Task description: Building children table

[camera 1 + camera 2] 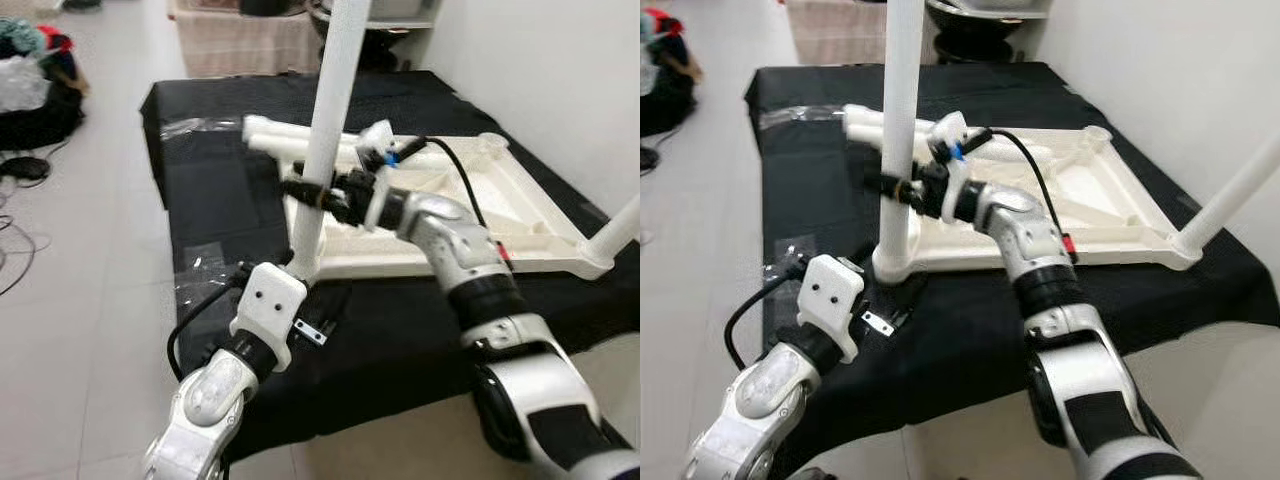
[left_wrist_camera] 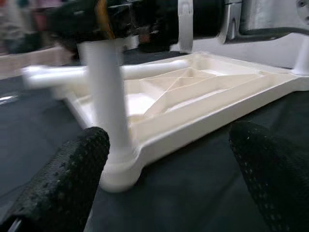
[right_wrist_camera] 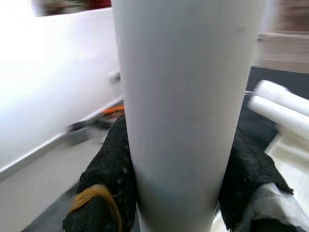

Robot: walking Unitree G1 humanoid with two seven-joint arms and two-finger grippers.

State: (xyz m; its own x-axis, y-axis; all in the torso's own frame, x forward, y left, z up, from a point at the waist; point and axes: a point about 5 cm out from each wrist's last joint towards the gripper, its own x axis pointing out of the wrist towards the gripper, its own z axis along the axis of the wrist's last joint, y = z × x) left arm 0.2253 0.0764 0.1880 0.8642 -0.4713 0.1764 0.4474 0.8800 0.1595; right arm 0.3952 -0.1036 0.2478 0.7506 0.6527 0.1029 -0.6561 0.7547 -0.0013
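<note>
While right end effector (image 1: 308, 192) pinches upright table leg (image 1: 325, 140), left end effector (image 2: 169, 169) spread near upturned tabletop (image 1: 520, 215).

One white tabletop (image 1: 520, 215) lies upside down on the black-covered bench (image 1: 400, 340). Two white legs stand in its corners: one (image 1: 325, 140) at the near-left corner, one (image 1: 615, 230) at the near-right. Two loose legs (image 1: 285, 137), possibly more, lie across its far part.
</note>
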